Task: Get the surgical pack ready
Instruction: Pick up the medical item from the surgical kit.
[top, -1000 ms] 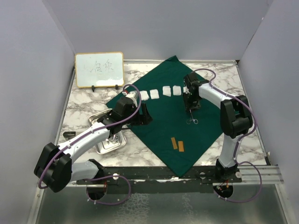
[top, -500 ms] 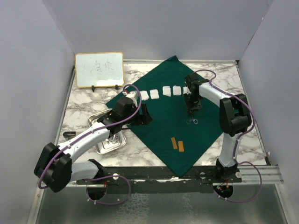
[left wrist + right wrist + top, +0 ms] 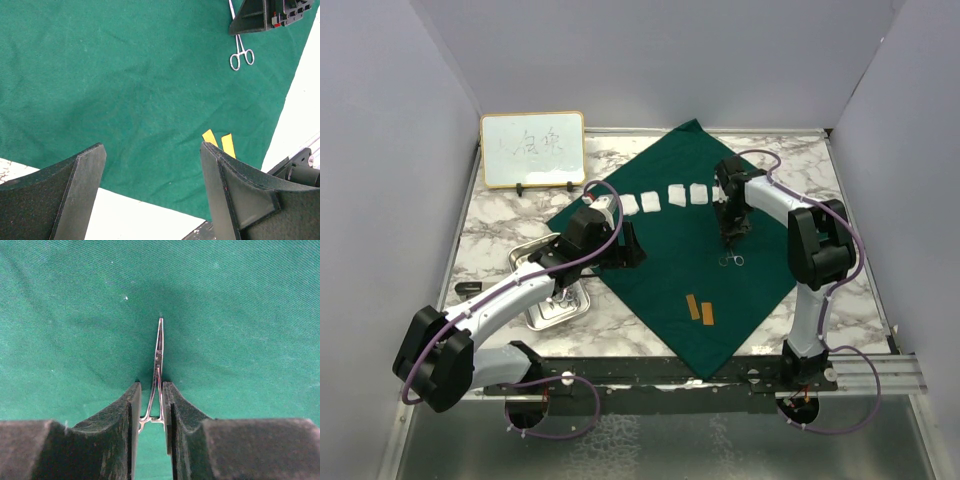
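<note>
The dark green drape (image 3: 665, 272) lies spread as a diamond on the marble table (image 3: 500, 228). Its near corner almost reaches the table's near edge, between the two arm bases. Just beyond that corner, two small yellow strips (image 3: 699, 310) lie side by side on the cloth, well inside both near hems. To the left, off the cloth and just beside its near-left hem, the steel tray (image 3: 555, 312) sits on the marble, partly under the left arm.

Farther in, the left gripper (image 3: 152, 150) hangs over the left part of the drape near that hem. Its jaws are spread wide and hold nothing. A broad stretch of bare green separates it from the right gripper (image 3: 151, 385), which points down at the right half of the cloth. Its jaws are drawn into a narrow slot around the forceps (image 3: 159, 347), with a gap still left between the left pad and the shanks. The forceps lies flat on the cloth, ring handles toward the near side.

Beyond both grippers, a row of white gauze squares (image 3: 676, 194) crosses the cloth from left to right. The drape's far corner nearly meets the table's far edge. A whiteboard (image 3: 533, 148) stands at the far left, apart from the cloth.
</note>
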Controlling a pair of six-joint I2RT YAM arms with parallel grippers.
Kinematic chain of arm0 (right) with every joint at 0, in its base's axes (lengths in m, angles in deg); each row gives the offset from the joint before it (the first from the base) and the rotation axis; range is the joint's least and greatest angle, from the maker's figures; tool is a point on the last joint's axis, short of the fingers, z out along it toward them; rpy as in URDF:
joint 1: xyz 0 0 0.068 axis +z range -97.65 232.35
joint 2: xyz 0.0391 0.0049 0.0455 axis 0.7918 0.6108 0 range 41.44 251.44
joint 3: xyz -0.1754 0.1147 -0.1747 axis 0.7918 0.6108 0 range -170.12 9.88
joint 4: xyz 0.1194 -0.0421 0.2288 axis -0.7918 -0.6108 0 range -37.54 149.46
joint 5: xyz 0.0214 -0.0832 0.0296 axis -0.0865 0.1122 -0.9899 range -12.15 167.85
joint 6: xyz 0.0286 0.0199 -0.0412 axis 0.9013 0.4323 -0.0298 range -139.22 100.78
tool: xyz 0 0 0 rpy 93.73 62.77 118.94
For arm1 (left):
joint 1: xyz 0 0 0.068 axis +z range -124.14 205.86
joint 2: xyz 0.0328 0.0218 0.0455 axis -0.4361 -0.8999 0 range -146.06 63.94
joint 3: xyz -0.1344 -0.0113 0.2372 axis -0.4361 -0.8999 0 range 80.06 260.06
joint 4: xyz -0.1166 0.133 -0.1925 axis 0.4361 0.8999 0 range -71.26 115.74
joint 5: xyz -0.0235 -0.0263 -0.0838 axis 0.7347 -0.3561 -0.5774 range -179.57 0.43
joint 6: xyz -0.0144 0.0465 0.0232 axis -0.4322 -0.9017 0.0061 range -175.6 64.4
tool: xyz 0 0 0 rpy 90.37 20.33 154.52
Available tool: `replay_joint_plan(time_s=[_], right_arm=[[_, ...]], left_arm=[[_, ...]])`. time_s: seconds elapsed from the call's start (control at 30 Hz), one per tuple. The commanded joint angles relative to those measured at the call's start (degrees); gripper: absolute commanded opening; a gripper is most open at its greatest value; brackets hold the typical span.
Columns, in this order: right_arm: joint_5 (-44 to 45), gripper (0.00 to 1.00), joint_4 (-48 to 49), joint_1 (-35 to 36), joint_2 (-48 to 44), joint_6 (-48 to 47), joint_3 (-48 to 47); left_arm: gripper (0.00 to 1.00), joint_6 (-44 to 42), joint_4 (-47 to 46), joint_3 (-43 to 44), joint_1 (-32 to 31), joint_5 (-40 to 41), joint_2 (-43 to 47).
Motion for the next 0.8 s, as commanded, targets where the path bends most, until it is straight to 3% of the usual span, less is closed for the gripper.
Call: replay_joint_plan(time_s=[0.0, 0.47, 0.77], right_arm=[[-0.6, 0.25, 2.0, -0.4, 2.9, -0.2, 1.2], [-4.2, 0.02, 6.6, -0.3, -3.8, -1.9, 2.2], [-6.8, 0.01, 13.9, -0.3, -8.9, -3.4, 7.4]], left_arm=[[0.79, -0.3, -0.5, 0.5, -0.3, -0.5, -0.1], [0.79, 0.7, -1.0, 1.4, -0.2, -1.8, -1.3], [0.8, 1.6, -1.9, 2.2, -0.3, -3.2, -2.8]])
